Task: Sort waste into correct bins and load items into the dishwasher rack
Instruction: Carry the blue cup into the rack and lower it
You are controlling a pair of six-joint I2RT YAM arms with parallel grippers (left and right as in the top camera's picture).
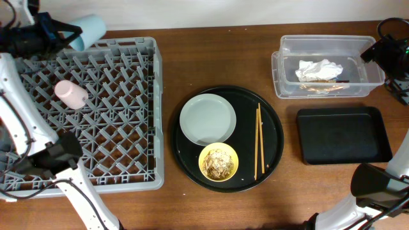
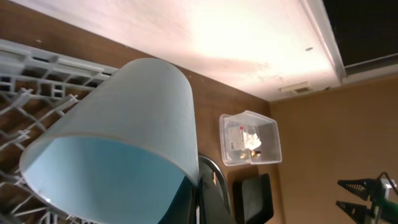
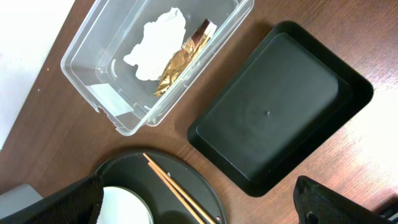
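- Far L, top corner: L gripper (image 1: 64,35) clamped shut on light-blue cup (image 1: 91,30), cup tipped sideways at far rim of dishwasher rack (image 1: 156,115); contact w/ rim unclear. In L wrist view, cup mouth toward cam, filling much of frame's L half.
- L part of rack: pink cup (image 1: 71,94) on its side on the pegs, well apart from blue cup.
- Centre: round black tray (image 1: 271,137) just R of rack.
- On tray, far-L part: grey plate (image 1: 207,119), flat.
- Just near side of plate: yellow bowl (image 1: 202,161), upright, food scraps (image 1: 218,163) inside; touching plate or not, can't tell.
- R part of tray: chopsticks (image 1: 258,140) side by side, running far-to-near, apart from plate & bowl.
- Far R: clear tub (image 1: 279,70) w/ napkin (image 1: 318,69) inside, shiny gold-brown piece (image 3: 177,65) against napkin.
- Near side of tub, not touching: black rect tray (image 1: 344,135).
- R edge: R gripper (image 3: 199,186) up above table, fingers spread wide, gripping nothing.
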